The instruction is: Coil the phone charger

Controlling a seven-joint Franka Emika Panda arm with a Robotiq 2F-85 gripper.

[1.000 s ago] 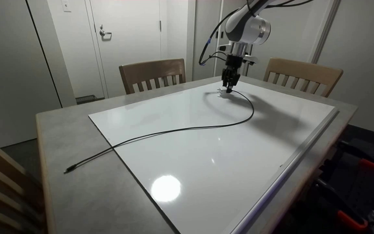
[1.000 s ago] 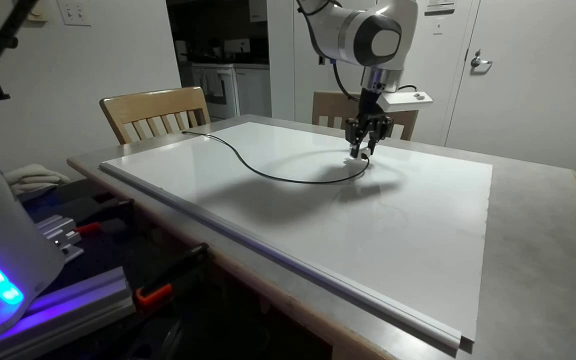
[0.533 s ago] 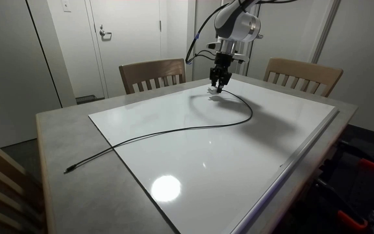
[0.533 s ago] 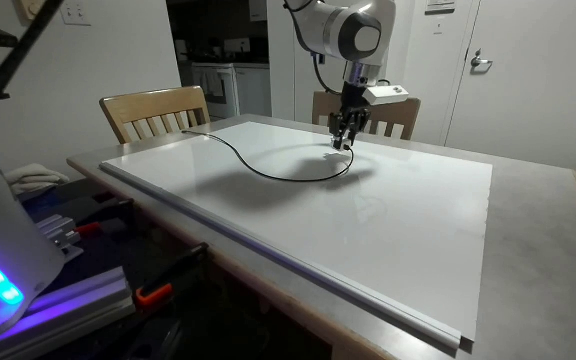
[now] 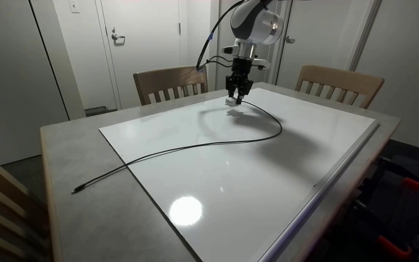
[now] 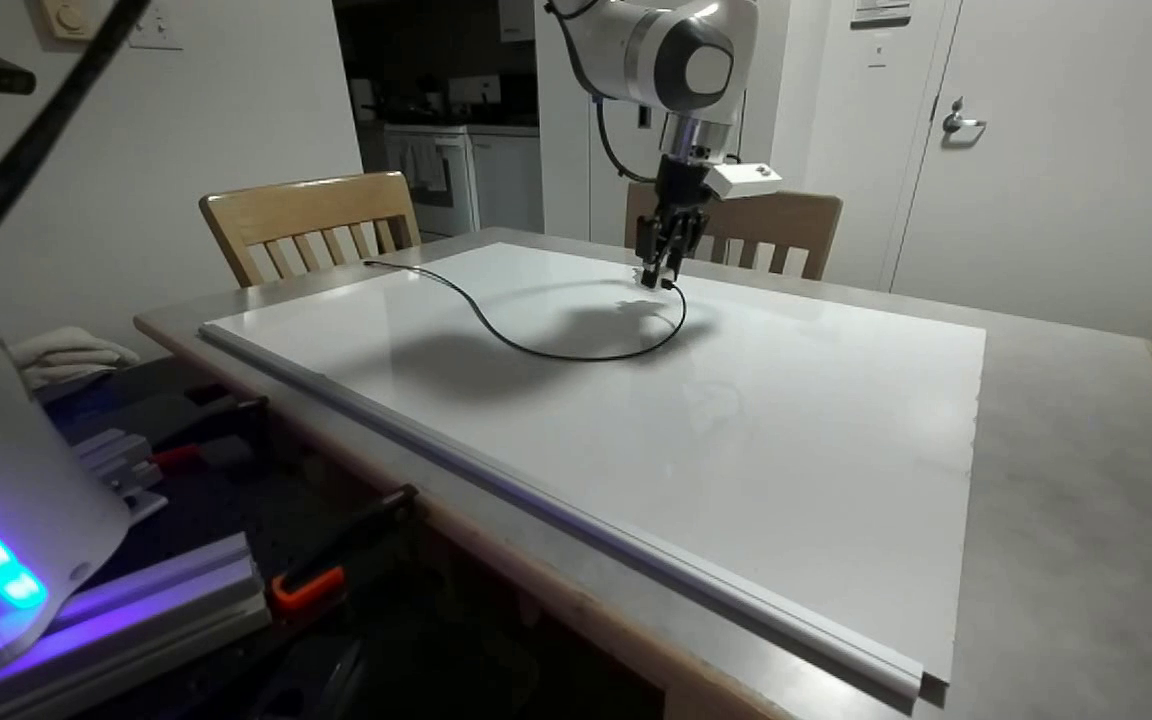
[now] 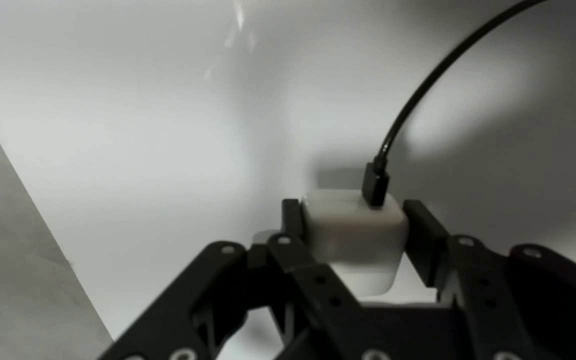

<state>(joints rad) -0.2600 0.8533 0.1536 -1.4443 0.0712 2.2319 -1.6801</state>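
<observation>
Across the white board (image 5: 246,203) runs the phone charger (image 5: 238,141), uncoiled: its black cable (image 6: 576,358) swings through a wide bend, crosses an edge of the board and ends in a slim plug (image 5: 80,187) on the grey bench (image 5: 96,222), near the bench's edge. At the cable's other end, a white charger block (image 7: 355,240) hangs just above the board. The claw (image 7: 355,225) is part-closed, with the block held between its fingers (image 7: 420,235); the black connector (image 7: 375,184) sits on the block's upper face in the wrist view. Claw and block stand well apart from the board's rail (image 6: 786,612), nearer the opposite edge, and a broad stretch of board lies between cable and rail. Grey bench shows past the slanting board edge in the wrist view. Outside the bench edges stand wooden chairs (image 5: 173,75).
</observation>
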